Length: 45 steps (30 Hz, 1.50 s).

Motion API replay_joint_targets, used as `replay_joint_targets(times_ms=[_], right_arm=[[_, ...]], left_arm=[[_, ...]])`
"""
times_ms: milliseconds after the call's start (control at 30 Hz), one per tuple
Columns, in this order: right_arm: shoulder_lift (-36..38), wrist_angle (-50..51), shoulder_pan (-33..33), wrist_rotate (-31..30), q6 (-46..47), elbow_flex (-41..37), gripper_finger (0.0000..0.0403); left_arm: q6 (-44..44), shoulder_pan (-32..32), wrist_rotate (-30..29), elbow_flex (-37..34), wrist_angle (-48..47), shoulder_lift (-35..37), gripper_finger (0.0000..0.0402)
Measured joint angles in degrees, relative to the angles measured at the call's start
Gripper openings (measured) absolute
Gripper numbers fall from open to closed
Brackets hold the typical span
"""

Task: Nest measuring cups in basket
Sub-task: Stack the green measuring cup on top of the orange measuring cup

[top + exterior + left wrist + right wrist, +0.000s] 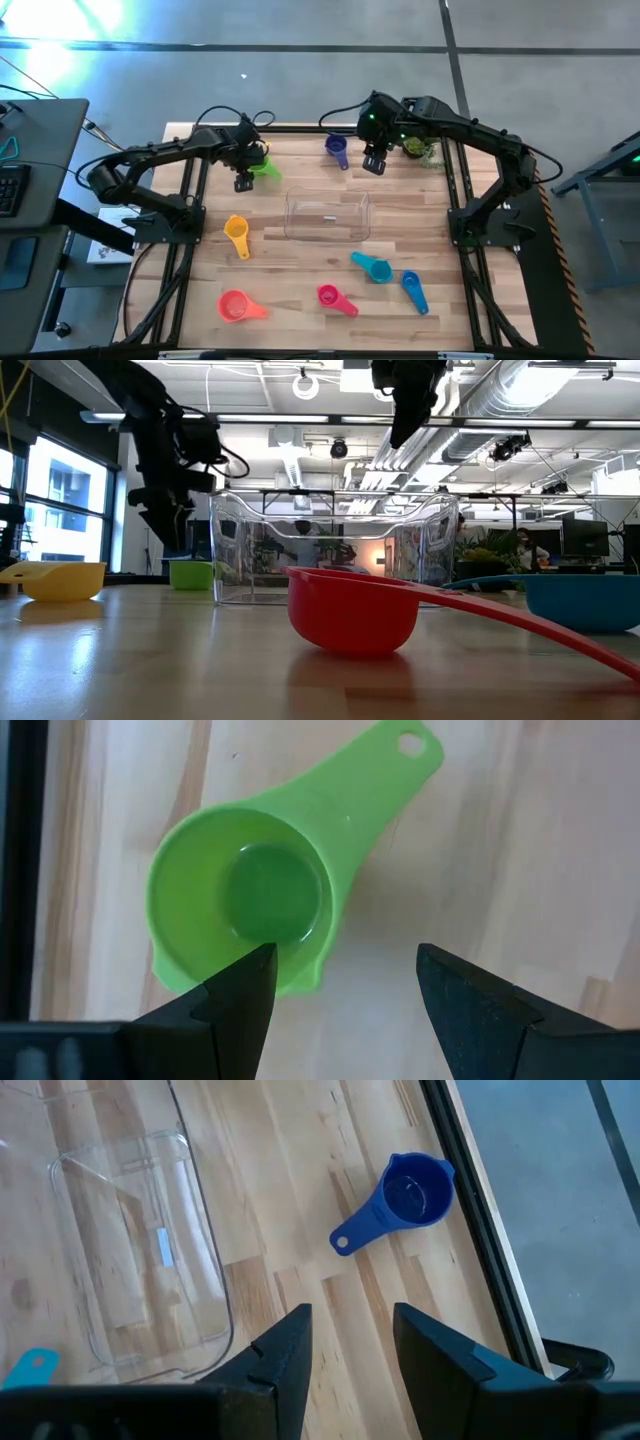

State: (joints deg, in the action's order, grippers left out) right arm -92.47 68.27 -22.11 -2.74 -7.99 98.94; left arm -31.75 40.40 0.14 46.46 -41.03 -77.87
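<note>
left claw (340, 982) hung spread right over the green measuring cup (255, 900), right claw (350, 1342) was half spread near the purple cup (405, 1200)

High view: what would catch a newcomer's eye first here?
The clear basket sits empty mid-table, ringed by bright measuring cups. The left gripper hangs open right over the green cup at the far left, while the right gripper hovers empty near the purple cup at the far edge.

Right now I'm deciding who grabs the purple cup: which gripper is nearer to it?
Right. The right gripper hangs open just beside the purple cup, toward the plant. The left gripper is open over the green cup, farther off.
</note>
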Motion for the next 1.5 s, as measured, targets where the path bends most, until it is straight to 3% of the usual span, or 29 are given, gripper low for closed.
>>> replay_joint_targets(times_ms=[267,700,1500], right_arm=[[0.0,0.0,0.0,0.0,0.2,0.0,0.0135],[0.0,0.0,0.0,0.0,0.2,0.0,0.0135],[0.0,0.0,0.0,0.0,0.2,0.0,0.0135]], left_arm=[[1.5,0.0,-2.4,0.0,1.9,-3.0,0.0228],[1.6,-0.3,-2.5,0.0,4.0,-3.2,0.0161],[3.2,-0.4,-1.9,0.0,4.7,-3.2,0.0158]])
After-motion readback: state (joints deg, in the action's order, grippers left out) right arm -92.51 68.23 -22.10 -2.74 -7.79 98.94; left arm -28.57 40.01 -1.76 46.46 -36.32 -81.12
